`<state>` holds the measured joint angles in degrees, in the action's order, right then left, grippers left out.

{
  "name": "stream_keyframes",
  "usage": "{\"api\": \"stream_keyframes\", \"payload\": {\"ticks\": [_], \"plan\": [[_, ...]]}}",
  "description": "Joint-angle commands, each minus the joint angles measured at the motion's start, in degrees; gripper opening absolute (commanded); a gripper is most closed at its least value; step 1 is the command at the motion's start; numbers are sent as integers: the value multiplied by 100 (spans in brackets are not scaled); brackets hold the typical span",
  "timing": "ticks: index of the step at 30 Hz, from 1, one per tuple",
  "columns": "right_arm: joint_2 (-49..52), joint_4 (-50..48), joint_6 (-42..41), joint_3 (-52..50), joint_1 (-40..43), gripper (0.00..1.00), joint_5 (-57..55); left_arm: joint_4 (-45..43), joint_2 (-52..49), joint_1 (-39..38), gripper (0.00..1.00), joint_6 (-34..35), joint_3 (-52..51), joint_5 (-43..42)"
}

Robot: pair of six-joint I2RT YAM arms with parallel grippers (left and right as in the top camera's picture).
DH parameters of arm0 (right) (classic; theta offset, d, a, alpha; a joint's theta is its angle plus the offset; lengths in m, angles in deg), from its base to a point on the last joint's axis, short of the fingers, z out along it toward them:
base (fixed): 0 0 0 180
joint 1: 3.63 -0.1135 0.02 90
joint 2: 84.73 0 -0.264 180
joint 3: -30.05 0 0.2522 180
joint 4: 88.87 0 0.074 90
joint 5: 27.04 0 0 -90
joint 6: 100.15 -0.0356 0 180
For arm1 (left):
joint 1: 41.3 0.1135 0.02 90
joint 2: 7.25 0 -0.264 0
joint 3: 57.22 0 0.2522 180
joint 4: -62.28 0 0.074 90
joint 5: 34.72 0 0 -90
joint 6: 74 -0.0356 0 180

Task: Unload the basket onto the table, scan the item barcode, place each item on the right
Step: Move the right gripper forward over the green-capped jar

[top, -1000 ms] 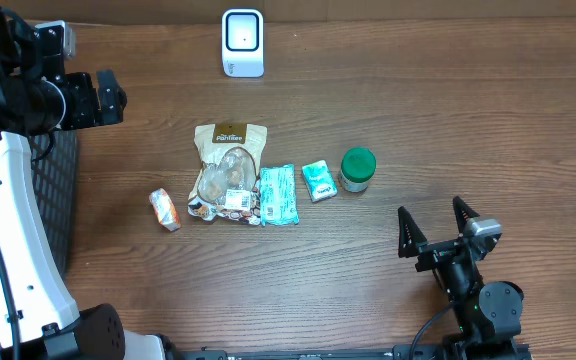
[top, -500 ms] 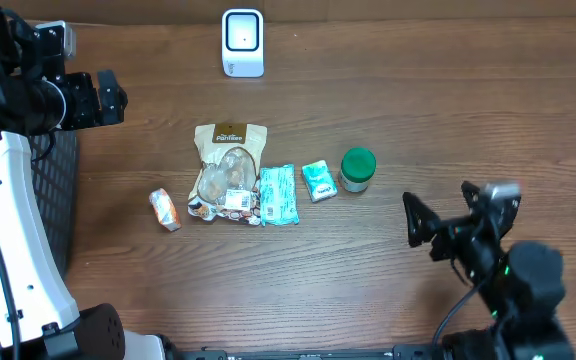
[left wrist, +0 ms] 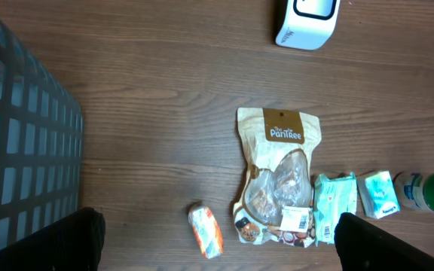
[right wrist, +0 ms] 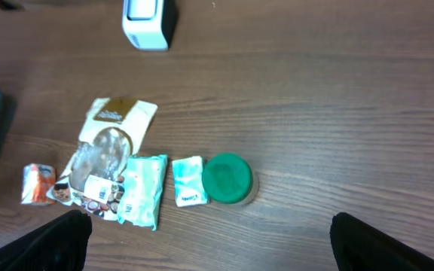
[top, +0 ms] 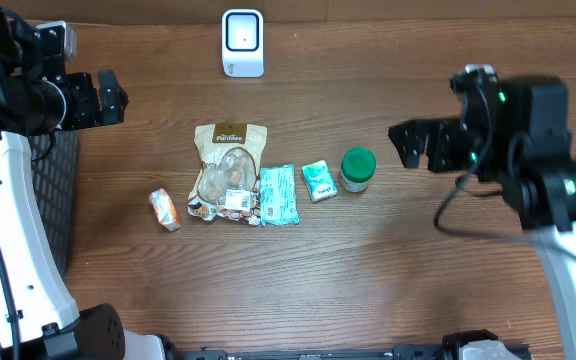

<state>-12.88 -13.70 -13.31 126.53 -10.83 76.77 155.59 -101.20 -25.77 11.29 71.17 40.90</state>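
**Both arms raised, jaws empty, items untouched on counter**

Left arm [top: 43, 100] sits at the far-left edge, over the black basket [top: 63, 190]. Left jaws are spread wide with nothing between them; the left wrist view shows both tips at its bottom corners.

Right arm [top: 528, 130] is on the right side, above the counter [top: 418, 280]. Right jaws are also wide apart and empty, pointing left toward the green-lid jar [top: 357, 170] and not touching it.

The white scanner [top: 242, 42] stands at the far edge, centre-left.

The items lie in a loose row mid-counter. From left to right:
- orange snack packet [top: 165, 210], set apart from the others
- tan Pantree pouch [top: 228, 172], flat, with a white label [top: 236, 200] at its near end
- teal wipes pack [top: 278, 195], touching the pouch
- small teal pack [top: 318, 181]
- the jar, upright, just beside the small pack

The barcodes are too small to make out. The pouch lies directly nearward of the scanner, well apart from it.
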Motion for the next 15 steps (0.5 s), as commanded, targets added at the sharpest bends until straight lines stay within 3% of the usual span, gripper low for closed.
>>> {"api": "stream_keyframes", "payload": {"ticks": [1, 5, 8, 15], "plan": [[693, -44, 85, 417, 15, 100, 164, -7, -44, 9, 100, -109, 70, -48], [1204, -428, 94, 415, 15, 100, 673, -7, -44, 11, 100, -109, 70, -48], [1550, -564, 691, 415, -28, 96, 953, -7, -44, 11, 100, -109, 70, -48], [2225, -387, 682, 415, -728, 96, -52, -7, -44, 11, 99, -109, 70, -48]]}}
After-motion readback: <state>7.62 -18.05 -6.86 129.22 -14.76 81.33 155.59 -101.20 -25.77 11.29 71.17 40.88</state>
